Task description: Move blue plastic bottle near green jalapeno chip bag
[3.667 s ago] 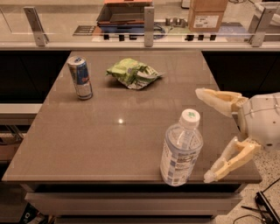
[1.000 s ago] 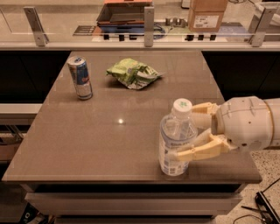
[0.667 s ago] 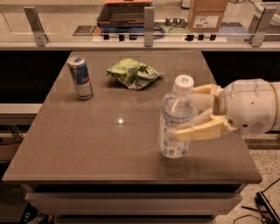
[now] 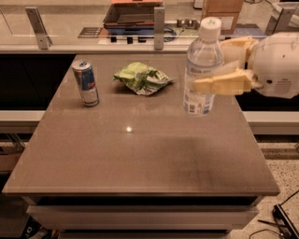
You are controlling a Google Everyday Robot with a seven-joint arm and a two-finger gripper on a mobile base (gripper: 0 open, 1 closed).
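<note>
The blue plastic bottle (image 4: 202, 65) is clear with a white cap and a pale blue-and-white label. It is upright and lifted above the table's right side. My gripper (image 4: 219, 67) comes in from the right and is shut on the bottle's middle. The green jalapeno chip bag (image 4: 141, 77) lies crumpled on the far middle of the table, to the left of the bottle.
A blue-and-silver can (image 4: 86, 83) stands at the table's far left. The brown table (image 4: 140, 158) has a counter behind it with metal posts (image 4: 159, 22), a tray and a cardboard box (image 4: 223, 10). Cables lie on the floor at the lower right.
My gripper closed on the bottle at the table's near right, lifted it, and carried it up and farther back, toward the chip bag's side.
</note>
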